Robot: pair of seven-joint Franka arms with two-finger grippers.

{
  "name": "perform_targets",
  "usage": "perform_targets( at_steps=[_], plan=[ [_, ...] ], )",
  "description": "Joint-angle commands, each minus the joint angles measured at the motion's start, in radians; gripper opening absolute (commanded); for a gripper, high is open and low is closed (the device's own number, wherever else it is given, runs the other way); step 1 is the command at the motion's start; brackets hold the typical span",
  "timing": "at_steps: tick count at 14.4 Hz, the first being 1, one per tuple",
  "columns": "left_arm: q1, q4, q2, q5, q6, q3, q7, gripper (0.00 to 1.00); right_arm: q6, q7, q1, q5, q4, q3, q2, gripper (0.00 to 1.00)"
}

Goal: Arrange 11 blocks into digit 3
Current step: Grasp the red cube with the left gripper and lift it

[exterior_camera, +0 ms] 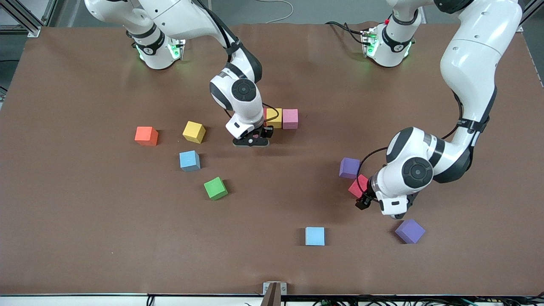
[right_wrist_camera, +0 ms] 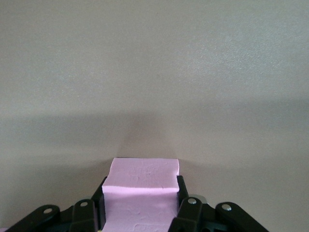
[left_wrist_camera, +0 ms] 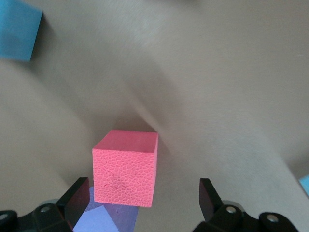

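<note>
Gripping a pink block [right_wrist_camera: 142, 193], the right hand [exterior_camera: 251, 140] hovers; left hand [exterior_camera: 384, 208] (spread wide) is above the red block [left_wrist_camera: 126, 166].

Blocks [exterior_camera: 194, 131], thirteen counted: two yellow, three blue, two purple, two pink, one orange, one green, two red.

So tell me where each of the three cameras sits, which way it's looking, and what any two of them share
Front view: high across the table, facing both arm bases; shows both arms, scattered blocks, the right gripper and the left gripper.
Left wrist view: on the left arm's wrist, looking down at the red block below its open fingers.
Right wrist view: on the right arm's wrist, looking over the pink block clamped in its fingers.
Shared: the red block also shows in front view, beside a purple block.
</note>
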Motion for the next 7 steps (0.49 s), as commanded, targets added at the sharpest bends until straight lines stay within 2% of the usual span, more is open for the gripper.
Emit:
perform_targets(
  at_steps=[1,7],
  plan=[
    [-0.006,-0.008,0.004,0.002,-0.004,0.013,-0.071,1.0,0.012,0.025,0.017,-0.006,-0.043,-0.004,-0.038,0.01],
    [-0.007,-0.025,0.035,0.057,-0.001,0.016,-0.076,0.98,0.002,0.028,0.022,-0.006,-0.046,-0.004,-0.038,0.02]
  ],
)
